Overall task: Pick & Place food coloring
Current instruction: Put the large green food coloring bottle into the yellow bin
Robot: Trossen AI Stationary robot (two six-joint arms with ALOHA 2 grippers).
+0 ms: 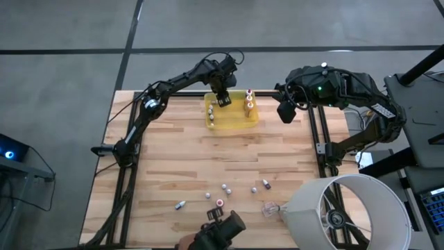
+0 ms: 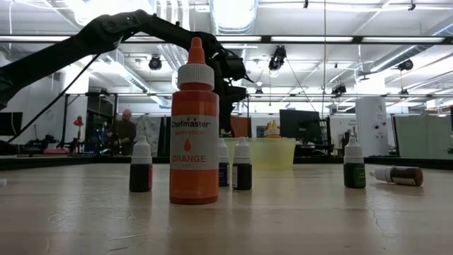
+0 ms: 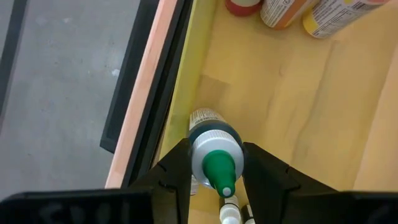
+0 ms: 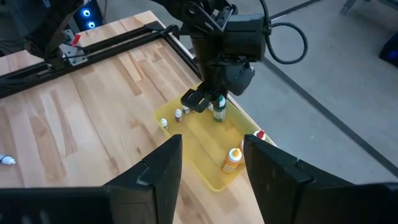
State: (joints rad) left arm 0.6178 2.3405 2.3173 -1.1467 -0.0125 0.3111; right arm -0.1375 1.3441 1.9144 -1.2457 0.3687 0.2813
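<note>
A green-capped food coloring bottle [image 3: 214,157] stood upright between the fingers [image 3: 268,177] of the left gripper [image 1: 224,99], which was clenched on its body just below the shoulder. It hung inside the translucent yellow tray [image 1: 232,123], near the wall that runs along the far table edge; in the high view that is at about 12 o'clock on the wooden table [image 1: 173,167]. Just beside it in the tray were about four small white-capped bottles [image 4: 178,114] in a short row. At the tray's 3 o'clock end stood larger bottles, an orange one [image 4: 232,159] and a red-capped one [image 4: 259,134] among them.

Toward 6 o'clock, well apart from the tray, about half a dozen loose bottles [image 1: 225,187] lay scattered on the boards. In the low view a tall orange bottle [image 2: 194,127] labelled ORANGE stood closest, with small dark bottles [image 2: 141,166] beside it and one brown bottle [image 2: 398,175] lying on its side at 3 o'clock.

The right gripper [image 4: 211,171] hovered off the table's 2 o'clock corner, released, holding nothing, facing the tray. A white lampshade [image 1: 347,212] sat at 5 o'clock. A person [image 2: 125,132] stood far back in the room.
</note>
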